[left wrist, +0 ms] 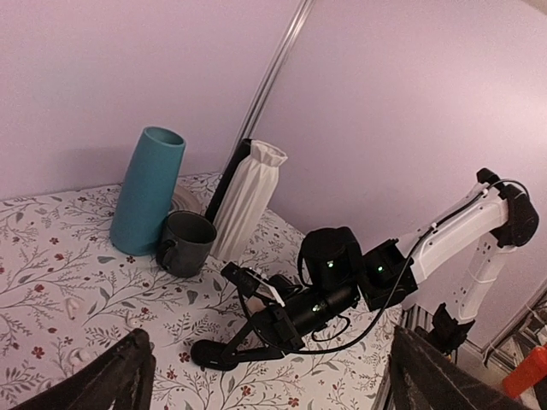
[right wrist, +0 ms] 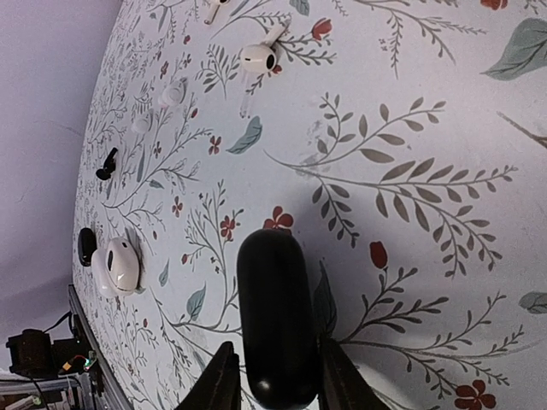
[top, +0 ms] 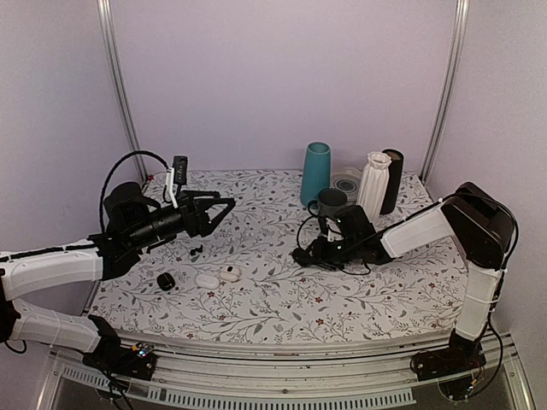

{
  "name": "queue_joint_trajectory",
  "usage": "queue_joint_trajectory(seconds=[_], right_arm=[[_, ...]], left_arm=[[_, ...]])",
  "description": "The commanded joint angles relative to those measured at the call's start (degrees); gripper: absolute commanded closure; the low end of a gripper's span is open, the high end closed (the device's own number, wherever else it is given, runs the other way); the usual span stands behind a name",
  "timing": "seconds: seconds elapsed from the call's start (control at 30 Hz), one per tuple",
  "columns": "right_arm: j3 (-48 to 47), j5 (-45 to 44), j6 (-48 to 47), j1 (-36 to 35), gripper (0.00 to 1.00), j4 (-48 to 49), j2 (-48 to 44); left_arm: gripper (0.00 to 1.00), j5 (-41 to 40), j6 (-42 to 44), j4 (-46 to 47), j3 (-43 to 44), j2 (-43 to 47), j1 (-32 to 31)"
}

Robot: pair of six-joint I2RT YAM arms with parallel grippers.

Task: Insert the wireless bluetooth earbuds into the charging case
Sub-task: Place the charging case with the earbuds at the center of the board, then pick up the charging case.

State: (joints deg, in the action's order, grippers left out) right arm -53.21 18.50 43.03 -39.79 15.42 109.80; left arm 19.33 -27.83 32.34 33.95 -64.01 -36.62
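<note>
One tiny black earbud [top: 197, 248] lies on the floral table at the left; it also shows in the right wrist view [right wrist: 107, 162]. A second black bud cannot be told for sure. A black oval case [top: 299, 255] lies at mid-table. My right gripper [top: 304, 254] is opening around it, the jaws at both long sides of the case [right wrist: 275, 316] near its end. My left gripper [top: 224, 215] is open wide and empty, held above the table left of centre. In the left wrist view its fingers [left wrist: 111, 376] frame the right arm and the case [left wrist: 212, 354].
A small black rounded object [top: 166, 280] and two white pebble cases [top: 207, 279] [top: 229, 272] lie at the front left. White stemmed earbuds [right wrist: 256, 56] lie loose. A teal vase [top: 315, 173], dark mug [top: 329, 202], white vase [top: 374, 184] and black cylinder [top: 392, 180] stand at the back.
</note>
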Motion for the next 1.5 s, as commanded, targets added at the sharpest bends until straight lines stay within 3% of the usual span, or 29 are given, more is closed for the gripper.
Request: queue_joint_trajectory(seconds=[0.0,0.67,1.0,1.2,1.47], right_arm=[[-0.72,-0.94,0.54,0.24,0.64,-0.17,-0.15],[1.30,-8.61,-4.07,-0.12,0.19,-8.91,-10.02],[0.76,-12.69,-7.63,-0.46,0.16,-12.55,-15.58],[0.64,-14.36,-8.98,-0.52,0.16,-13.77,-18.66],[1.01,-15.67,-9.41,-0.50,0.16,-14.83,-22.55]], left_arm=[[0.04,-2.72,-1.04,-2.57,-0.24,0.55,1.02],[0.05,-11.43,-5.94,-10.84,-1.57,-0.86,2.65],[0.16,-17.44,-4.26,-23.78,3.46,-10.08,-0.20],[0.17,-25.45,-1.69,-34.29,10.07,-18.27,-5.04],[0.15,-27.71,-1.45,-40.72,14.53,-26.12,-7.07]])
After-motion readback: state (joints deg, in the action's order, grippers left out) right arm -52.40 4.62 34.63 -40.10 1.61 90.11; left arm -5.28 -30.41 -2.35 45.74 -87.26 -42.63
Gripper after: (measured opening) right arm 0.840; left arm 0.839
